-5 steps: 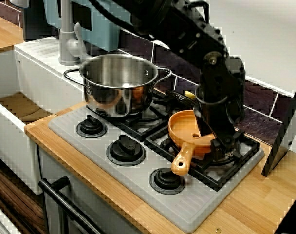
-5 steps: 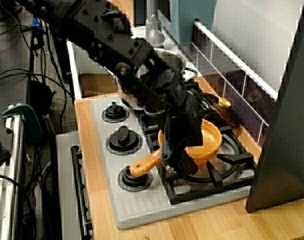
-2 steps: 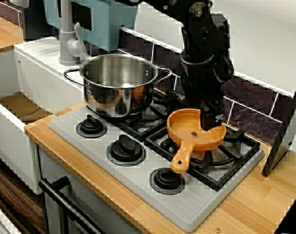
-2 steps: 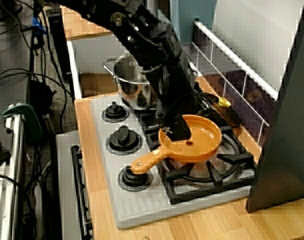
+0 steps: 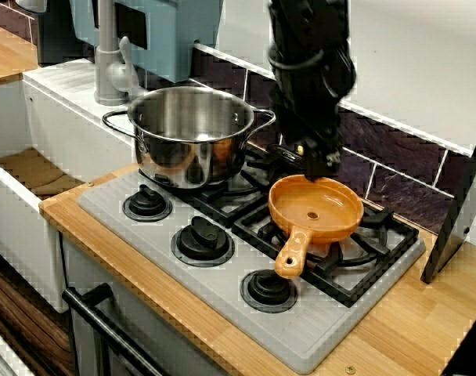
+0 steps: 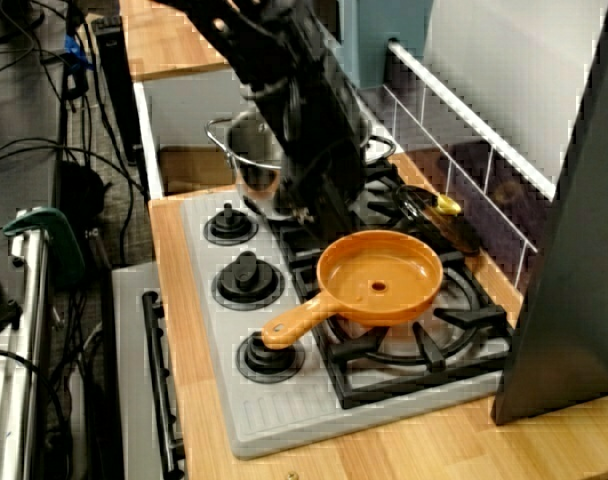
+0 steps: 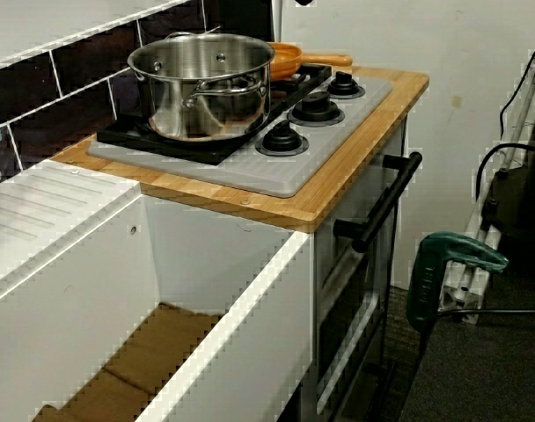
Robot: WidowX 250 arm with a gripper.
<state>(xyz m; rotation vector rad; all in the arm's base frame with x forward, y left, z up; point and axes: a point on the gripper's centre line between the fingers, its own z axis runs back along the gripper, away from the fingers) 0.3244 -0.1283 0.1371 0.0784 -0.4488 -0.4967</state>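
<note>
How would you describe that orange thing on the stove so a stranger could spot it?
Find the grey stove top in the wooden counter, then the black burner grate beside the shiny steel pot. On it sits a round orange frying pan, the only orange thing there, its stubby handle pointing toward the black knobs.

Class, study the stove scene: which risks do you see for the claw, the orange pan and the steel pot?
1. The claw hangs just above the far rim of the orange pan; coming down, it might tip the pan.
2. The steel pot stands close beside the arm; a sideways swing may strike it.
</note>
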